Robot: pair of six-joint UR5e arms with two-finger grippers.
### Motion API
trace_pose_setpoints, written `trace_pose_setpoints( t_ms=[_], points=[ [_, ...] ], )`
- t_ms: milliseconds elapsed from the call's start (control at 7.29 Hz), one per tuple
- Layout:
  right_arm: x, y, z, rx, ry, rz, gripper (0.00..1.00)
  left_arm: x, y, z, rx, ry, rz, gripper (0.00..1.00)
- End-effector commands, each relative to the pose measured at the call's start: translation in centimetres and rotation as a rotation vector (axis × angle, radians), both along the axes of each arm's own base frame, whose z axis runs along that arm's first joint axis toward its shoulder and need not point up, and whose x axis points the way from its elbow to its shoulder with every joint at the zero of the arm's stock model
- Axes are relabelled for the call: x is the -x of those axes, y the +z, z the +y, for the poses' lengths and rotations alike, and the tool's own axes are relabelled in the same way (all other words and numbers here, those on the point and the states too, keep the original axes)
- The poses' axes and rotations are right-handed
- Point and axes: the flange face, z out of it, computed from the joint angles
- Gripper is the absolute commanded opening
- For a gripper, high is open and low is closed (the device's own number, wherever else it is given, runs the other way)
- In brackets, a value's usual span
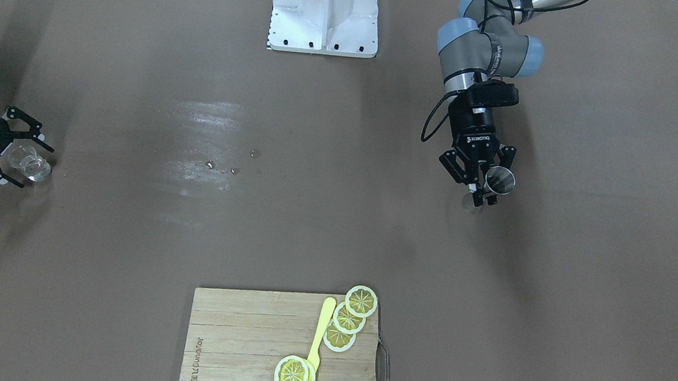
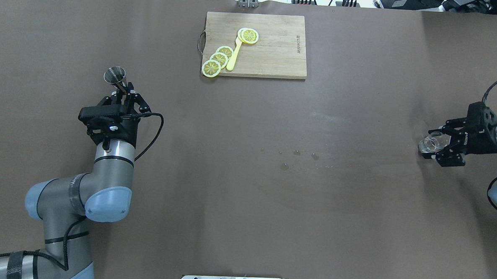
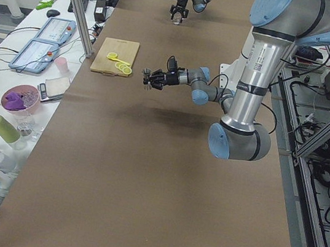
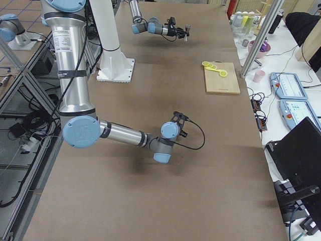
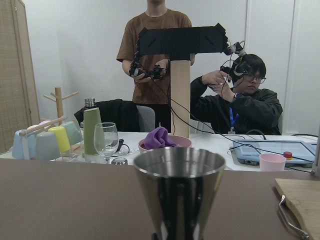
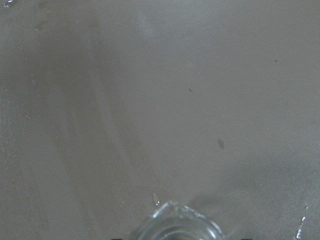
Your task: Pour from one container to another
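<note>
A metal cone-shaped cup (image 2: 116,76) hangs a little above the table at its left side, with my left gripper (image 2: 123,91) shut on its lower part. The front-facing view has this cup (image 1: 500,180) on the right, and in the left wrist view the cup (image 5: 179,187) stands upright and fills the lower centre. At the table's far right, my right gripper (image 2: 438,145) is still open around a clear glass (image 2: 430,143), its fingers closing towards the sides. The glass (image 1: 29,162) also shows in the front-facing view, and its rim (image 6: 176,226) in the right wrist view.
A wooden cutting board (image 2: 277,52) with lemon slices (image 2: 218,60) and a yellow utensil (image 2: 233,57) lies at the far edge. Several drops of liquid (image 2: 297,153) dot the table's middle. The white robot base (image 1: 325,12) is on the near side. Two people (image 5: 200,95) are beyond the table.
</note>
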Motion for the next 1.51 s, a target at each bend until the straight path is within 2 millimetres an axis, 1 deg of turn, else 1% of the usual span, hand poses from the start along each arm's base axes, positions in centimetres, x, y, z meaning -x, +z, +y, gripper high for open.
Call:
trace_pose_setpoints(
  t_ms=[0, 137, 275, 549, 686, 961, 1098, 1235, 1373],
  points=[
    [0.2, -0.1, -0.3, -0.008, 0.001, -0.002, 0.6, -0.9, -2.0, 0.0, 0.01, 0.071, -0.023, 0.0],
    [0.2, -0.2, -0.3, -0.011, 0.001, -0.002, 0.48, -1.5, -2.6, -0.1, 0.019, 0.094, -0.022, 0.0],
    [0.3, -0.3, -0.3, -0.019, 0.0, -0.006, 0.37, -1.7, -3.6, 0.0, 0.015, 0.156, -0.089, 0.0],
    [0.2, -0.7, -0.3, -0.032, -0.003, -0.015, 0.1, -2.4, -5.7, 0.1, 0.0, 0.253, -0.162, 0.0],
    [0.1, -1.2, -0.2, -0.068, -0.003, -0.033, 0.0, -2.3, -6.7, 0.3, -0.045, 0.317, -0.191, 0.0],
    [-0.2, -2.0, 0.1, -0.126, 0.006, -0.066, 0.0, -1.3, -8.4, 0.0, -0.168, 0.449, -0.255, 0.0],
    [0.0, -3.3, -0.3, -0.142, -0.001, -0.08, 0.0, -1.0, -9.5, -0.4, -0.231, 0.508, -0.28, 0.0],
    [0.0, -4.1, -0.2, -0.135, -0.005, -0.088, 0.0, -0.2, -11.1, -1.3, -0.311, 0.583, -0.316, 0.0],
    [0.2, -4.7, -0.4, -0.137, -0.008, -0.09, 0.0, 0.9, -13.2, -3.2, -0.388, 0.64, -0.394, 0.0]
  ],
)
